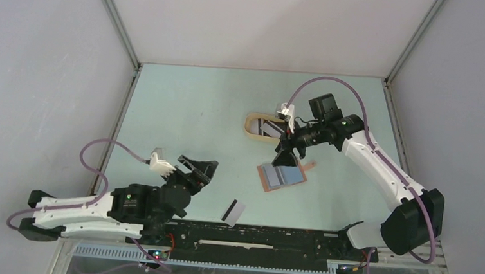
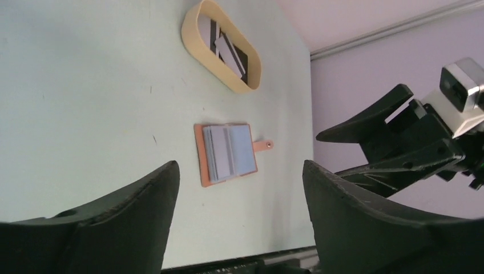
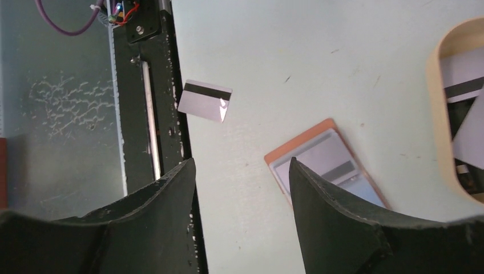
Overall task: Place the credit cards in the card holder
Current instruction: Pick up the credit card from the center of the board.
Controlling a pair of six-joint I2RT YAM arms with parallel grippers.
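Fingers open and empty on both: right gripper (image 1: 286,161) high over the open card holder (image 1: 282,176), left gripper (image 1: 200,165) well left of it, striped credit card (image 1: 234,212) on the tabletop (image 1: 184,107) front-left of it.

- The table (image 1: 184,107) is bare over its left half, from the far-left corner down to the left gripper (image 1: 200,167), whose jaws stand wide apart with nothing between them.
- The tray (image 1: 248,128) sits a little beyond and right of the middle, with cards (image 2: 225,48) in it; its raised wall bars a low sideways pass.
- The wallet (image 1: 281,177) lies open just nearer than the tray. The right gripper (image 1: 286,158), jaws apart, hangs over the gap between them.
- A loose card (image 1: 234,212) lies flat at the near edge beside the rail (image 1: 271,237), with bare table around it.
- Walls (image 1: 38,65) close the left, far and right edges.
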